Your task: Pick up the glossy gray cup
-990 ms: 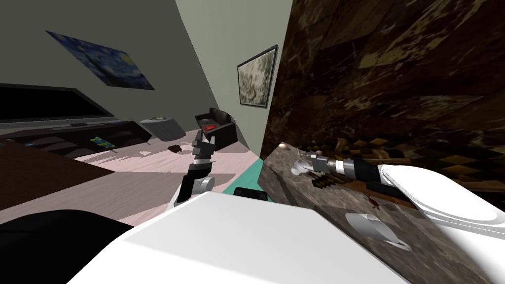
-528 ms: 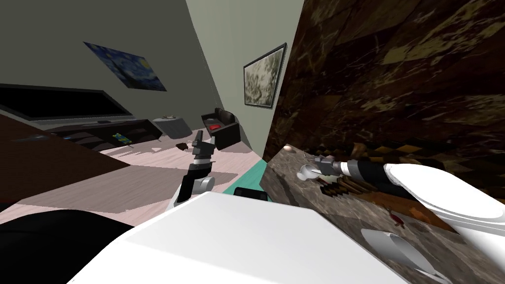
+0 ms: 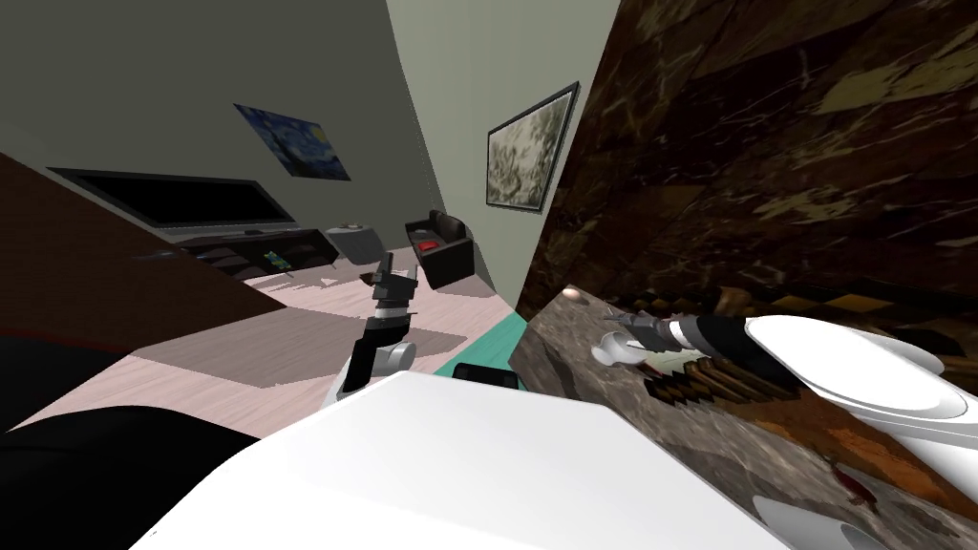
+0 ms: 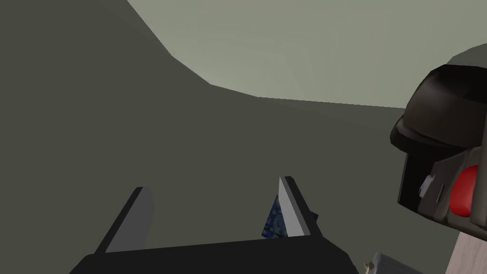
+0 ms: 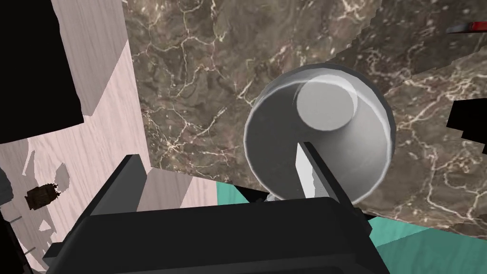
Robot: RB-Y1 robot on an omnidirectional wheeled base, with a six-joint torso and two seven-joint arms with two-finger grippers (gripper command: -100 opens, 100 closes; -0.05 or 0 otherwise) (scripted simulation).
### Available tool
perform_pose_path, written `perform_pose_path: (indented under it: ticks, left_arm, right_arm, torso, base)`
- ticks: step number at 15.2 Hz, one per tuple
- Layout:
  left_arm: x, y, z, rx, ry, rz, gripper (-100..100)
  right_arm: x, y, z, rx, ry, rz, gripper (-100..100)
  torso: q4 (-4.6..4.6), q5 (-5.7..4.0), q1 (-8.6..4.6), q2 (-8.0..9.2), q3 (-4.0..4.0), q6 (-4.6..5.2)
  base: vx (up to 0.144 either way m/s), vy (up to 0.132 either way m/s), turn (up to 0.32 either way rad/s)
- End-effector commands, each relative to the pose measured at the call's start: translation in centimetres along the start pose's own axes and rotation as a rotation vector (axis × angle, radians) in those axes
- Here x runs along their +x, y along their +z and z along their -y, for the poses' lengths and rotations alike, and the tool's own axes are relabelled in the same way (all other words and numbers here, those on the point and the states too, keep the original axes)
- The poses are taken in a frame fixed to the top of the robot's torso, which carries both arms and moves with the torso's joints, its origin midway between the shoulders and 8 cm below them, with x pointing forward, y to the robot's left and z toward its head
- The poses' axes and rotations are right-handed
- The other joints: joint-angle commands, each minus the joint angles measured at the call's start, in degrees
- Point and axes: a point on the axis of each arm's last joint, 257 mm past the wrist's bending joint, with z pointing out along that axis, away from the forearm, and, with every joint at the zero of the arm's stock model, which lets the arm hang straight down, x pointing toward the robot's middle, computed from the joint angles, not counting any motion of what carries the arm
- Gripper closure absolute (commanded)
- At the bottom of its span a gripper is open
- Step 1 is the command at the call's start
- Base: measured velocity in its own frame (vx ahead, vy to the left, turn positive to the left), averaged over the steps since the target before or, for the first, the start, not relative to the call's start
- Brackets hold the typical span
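Straddling the wall of the glossy grey round cup [image 5: 276, 142], right gripper [image 5: 217, 152] is spread wide, one finger inside, one outside, nothing clamped. Cup sits, apparently upright, near the brown veined marble counter [image 5: 190, 71] edge. Prob. light, rigid, slippery: pinch wall at rim. Left gripper [image 4: 214, 185], off the counter: spread, empty.

I count one grey cup [image 5: 318, 133] on the one marbled table [image 3: 563, 358], plus one pale rounded vessel [image 3: 812, 525], cut off at the table's near end. Two pictures hang on the walls: one blue picture [image 3: 293, 141] and one grey picture [image 3: 531, 148]. There is one dark screen [image 3: 186, 199], one black sofa [image 3: 449, 256] and one red cushion [image 3: 429, 245].
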Motion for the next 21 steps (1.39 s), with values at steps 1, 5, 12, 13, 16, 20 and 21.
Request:
perform_pose_path:
  ticks: [1,5,12,13,16,20,21]
  left_arm:
    - [0.0,0.0,0.0,0.0,0.0,0.0,0]
    - [0.0,0.0,0.0,0.0,0.0,0.0,0]
    - [0.0,0.0,0.0,0.0,0.0,0.0,0]
    - [0.0,0.0,0.0,0.0,0.0,0.0,0]
    - [0.0,0.0,0.0,0.0,0.0,0.0,0]
    - [0.0,0.0,0.0,0.0,0.0,0.0,0]
    - [0.0,0.0,0.0,0.0,0.0,0.0,0]
  right_arm:
    - [0.2,-0.2,-1.8,-0.054,-0.018,-0.005,-100]
    - [0.4,-0.3,-6.7,-0.203,-0.049,0.005,-100]
    - [-0.3,0.4,-10.5,-0.289,-0.055,0.023,-100]
    - [-0.4,0.6,-10.6,-0.288,-0.054,0.022,-100]
    - [-0.6,1.0,-10.8,-0.288,-0.051,0.023,-100]
    - [-0.6,1.1,-10.8,-0.286,-0.052,0.022,100]
    - [-0.6,1.1,-10.8,-0.285,-0.053,0.022,100]
  torso:
    - [0.0,0.0,0.0,0.0,0.0,0.0]
    - [-0.01,-0.01,-0.01,-0.03,-0.02,-0.01]
    - [0.01,-0.02,-0.08,0.04,0.02,0.02]
    - [0.01,-0.04,-0.16,0.06,0.03,0.02]
    - [0.02,-0.09,-0.34,0.11,0.06,0.03]
    - [0.02,-0.07,-0.26,0.11,0.06,0.03]
    - [0.02,-0.07,-0.26,0.1,0.06,0.05]
  base:
    - [0.018,0.051,0.118]
    - [0.027,0.055,0.138]
    - [0.016,0.04,0.089]
    - [0.001,-0.014,0.033]
    - [-0.002,-0.022,0.016]
    - [0.0,-0.001,0.0]
    - [0.0,0.0,0.0]
